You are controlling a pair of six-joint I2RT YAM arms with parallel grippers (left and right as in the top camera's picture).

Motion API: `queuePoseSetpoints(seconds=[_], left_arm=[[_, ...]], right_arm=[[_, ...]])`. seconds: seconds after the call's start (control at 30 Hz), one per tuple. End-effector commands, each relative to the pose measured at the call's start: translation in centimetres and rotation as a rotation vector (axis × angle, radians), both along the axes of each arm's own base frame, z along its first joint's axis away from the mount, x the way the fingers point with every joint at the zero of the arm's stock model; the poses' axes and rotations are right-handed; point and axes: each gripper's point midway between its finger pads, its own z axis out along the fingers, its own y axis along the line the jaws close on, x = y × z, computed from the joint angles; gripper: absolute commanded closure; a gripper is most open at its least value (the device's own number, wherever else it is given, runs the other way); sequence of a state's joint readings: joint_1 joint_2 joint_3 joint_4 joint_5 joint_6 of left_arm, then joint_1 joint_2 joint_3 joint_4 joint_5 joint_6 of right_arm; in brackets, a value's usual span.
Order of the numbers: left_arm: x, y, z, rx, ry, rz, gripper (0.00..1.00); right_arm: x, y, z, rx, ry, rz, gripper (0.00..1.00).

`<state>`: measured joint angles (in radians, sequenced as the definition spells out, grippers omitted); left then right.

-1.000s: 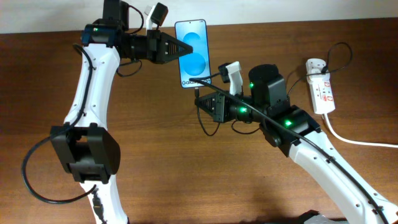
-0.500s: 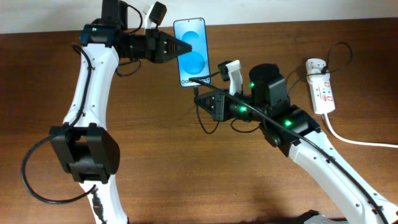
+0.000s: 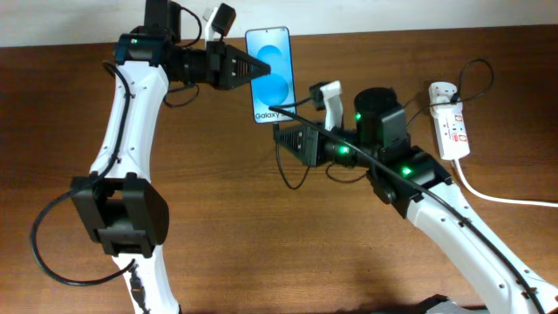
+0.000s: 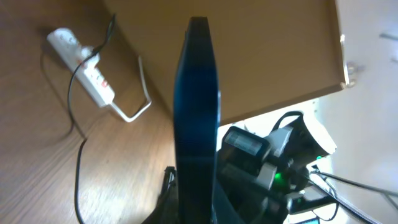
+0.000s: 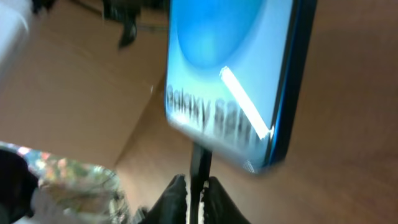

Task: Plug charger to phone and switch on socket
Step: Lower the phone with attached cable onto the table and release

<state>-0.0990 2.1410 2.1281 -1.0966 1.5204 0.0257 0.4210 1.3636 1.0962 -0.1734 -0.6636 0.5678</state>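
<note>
My left gripper (image 3: 261, 66) is shut on the phone (image 3: 270, 74) and holds its left edge above the table, blue screen up. The phone shows edge-on in the left wrist view (image 4: 196, 112) and shows at the top middle of the right wrist view (image 5: 230, 81). My right gripper (image 3: 281, 135) is opening around the charger's black plug tip (image 5: 199, 171), which meets the phone's bottom edge. The black cable (image 3: 370, 161) runs back under my right arm to the white adapter (image 3: 440, 92). The adapter sits in the socket (image 3: 452, 131) at the right.
The socket's thick white cord (image 3: 501, 199) trails off to the right edge. The socket also shows in the left wrist view (image 4: 87, 65) with its cord. The table's far edge (image 3: 392, 31) lies just behind the phone.
My right gripper has moved up and slightly left with the plug tip and has begun to open at the phone's bottom edge. The phone has shifted only slightly in my left gripper.
</note>
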Motion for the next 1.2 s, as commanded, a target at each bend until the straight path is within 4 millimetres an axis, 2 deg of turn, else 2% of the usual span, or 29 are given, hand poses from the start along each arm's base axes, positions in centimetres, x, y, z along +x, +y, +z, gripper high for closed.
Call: queuePoseSetpoints(seconds=[0.0, 0.1, 0.17, 0.27, 0.33, 0.4, 0.5, 0.6, 0.7, 0.77, 0.97, 1.07, 1.17], left_arm=[[-0.8, -1.0, 0.6, 0.019, -0.035, -0.015, 1.00], [-0.6, -0.9, 0.3, 0.039, -0.037, -0.001, 1.00], [0.2, -0.4, -0.7, 0.096, -0.043, 0.037, 1.00], [1.7, 1.2, -2.4, 0.199, -0.045, 0.117, 1.00], [2.9, 2.5, -4.4, 0.320, -0.004, 0.198, 1.00], [3.1, 3.5, -6.8, 0.463, 0.043, 0.252, 1.00], [2.1, 4.4, -10.3, 0.636, 0.127, 0.273, 1.00], [1.0, 4.0, -12.7, 0.668, 0.226, 0.256, 1.00], [-0.2, 3.3, -16.3, 0.686, 0.284, 0.218, 1.00], [-0.3, 3.2, -17.9, 0.683, 0.308, 0.225, 1.00], [1.6, 2.8, -19.6, 0.653, 0.311, 0.297, 1.00], [2.1, 3.1, -20.8, 0.691, 0.297, 0.317, 1.00], [3.0, 2.5, -22.6, 0.654, 0.342, 0.316, 1.00]], right_arm=[[1.1, -0.7, 1.2, -0.001, -0.050, -0.038, 0.74], [0.9, -0.8, 0.6, -0.014, -0.022, -0.038, 0.47], [0.5, -1.0, -0.2, -0.031, 0.017, -0.037, 0.26], [-0.6, -1.4, -2.3, -0.077, 0.119, -0.037, 0.09], [-1.2, -1.8, -3.5, -0.108, 0.178, -0.043, 0.02], [-1.5, -2.6, -4.7, -0.154, 0.225, -0.076, 0.02], [-1.5, -4.0, -6.5, -0.236, 0.272, -0.150, 0.02], [-1.6, -4.7, -7.3, -0.270, 0.294, -0.175, 0.02], [-1.8, -4.8, -7.5, -0.279, 0.306, -0.176, 0.02], [-1.9, -4.8, -7.6, -0.281, 0.310, -0.176, 0.02], [-2.1, -4.9, -7.8, -0.288, 0.323, -0.175, 0.01], [-2.1, -4.9, -7.8, -0.288, 0.323, -0.175, 0.01], [-2.3, -5.0, -8.1, -0.295, 0.337, -0.174, 0.02]])
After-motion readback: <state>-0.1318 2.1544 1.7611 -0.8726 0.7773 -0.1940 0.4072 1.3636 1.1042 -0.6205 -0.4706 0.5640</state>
